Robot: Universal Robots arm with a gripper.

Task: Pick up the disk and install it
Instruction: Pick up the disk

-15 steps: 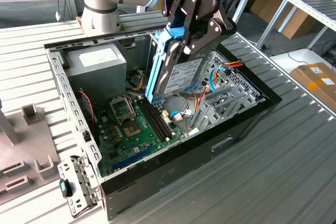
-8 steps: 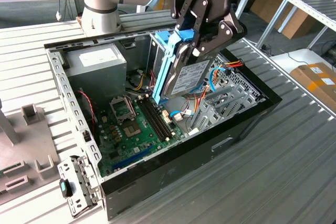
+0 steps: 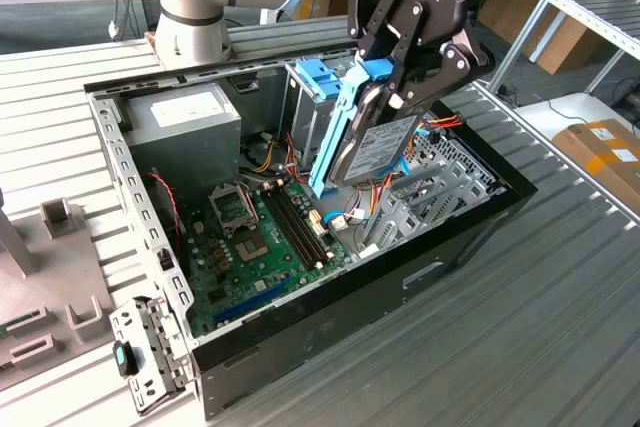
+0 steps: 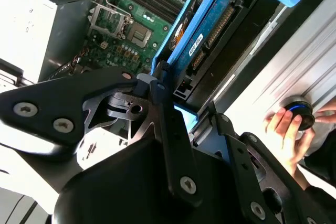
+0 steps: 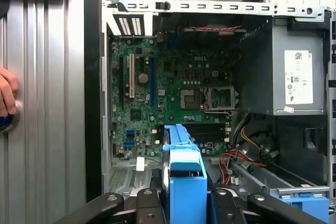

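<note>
Above the open computer case [image 3: 130,177], in the exterior view, holds the disk [image 3: 378,152] in the gripper [image 3: 388,87], jaws closed tight on the upper end of its blue bracket [image 3: 335,137]. Holds it steeply tilted, labelled face turned toward the exterior view's right, lower end down among the coloured cables over the green board [image 3: 255,237]. Cannot tell whether that end touches anything. Hangs just beside the metal drive cage [image 3: 298,112] and its blue latch [image 3: 315,77], on the side toward the exterior view's right. Leaves the grey power box [image 3: 185,122] well apart, toward the exterior view's left. In the second wrist view, shows the disk [image 4: 210,30] running straight out from between the fingers [image 4: 164,114]. Shows there also a person's hand [image 4: 283,129] on a round knob [image 4: 298,113] beside the case, on the ribbed table [image 3: 560,327].
</note>
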